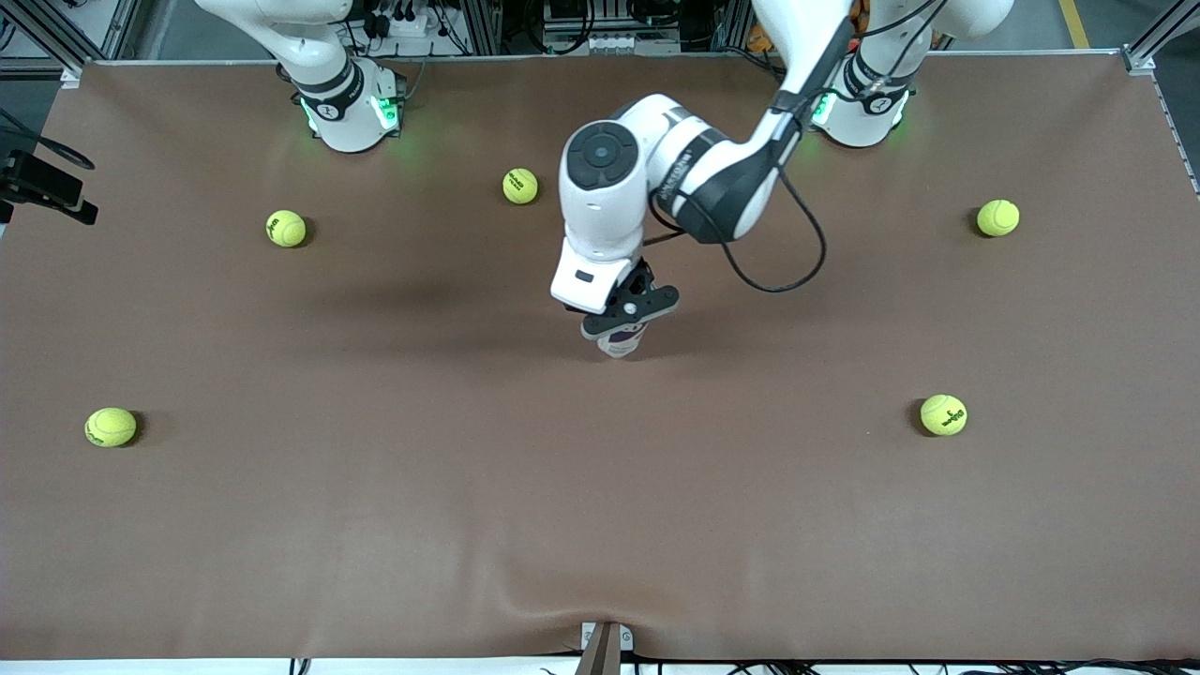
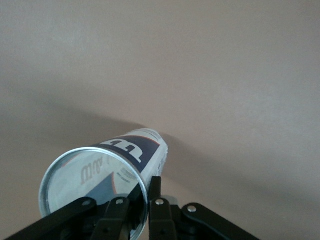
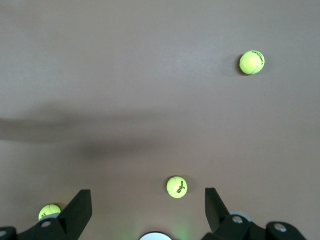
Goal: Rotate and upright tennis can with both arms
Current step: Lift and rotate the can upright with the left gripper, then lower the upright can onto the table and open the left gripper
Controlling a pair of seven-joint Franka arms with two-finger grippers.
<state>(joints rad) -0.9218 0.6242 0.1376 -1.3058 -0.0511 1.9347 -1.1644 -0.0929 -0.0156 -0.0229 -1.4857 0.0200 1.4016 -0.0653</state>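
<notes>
The tennis can (image 1: 619, 346) is over the middle of the table, mostly hidden under my left gripper (image 1: 626, 319). In the left wrist view the can (image 2: 131, 149) shows its open metal-rimmed end, its white-and-navy label and clear wall, with its other end held above the table. My left gripper (image 2: 146, 189) is shut on the can's rim, one finger inside the wall and one finger (image 2: 156, 186) outside. My right gripper (image 3: 147, 194) is open wide and empty, high over the table near its own base (image 1: 347, 105); it is at the left edge of the front view and waits.
Several yellow-green tennis balls lie scattered on the brown table: one (image 1: 520, 186) near the bases, one (image 1: 286, 228) and one (image 1: 111, 427) toward the right arm's end, one (image 1: 997, 217) and one (image 1: 943, 414) toward the left arm's end. The left arm's black cable (image 1: 797, 253) hangs beside the can.
</notes>
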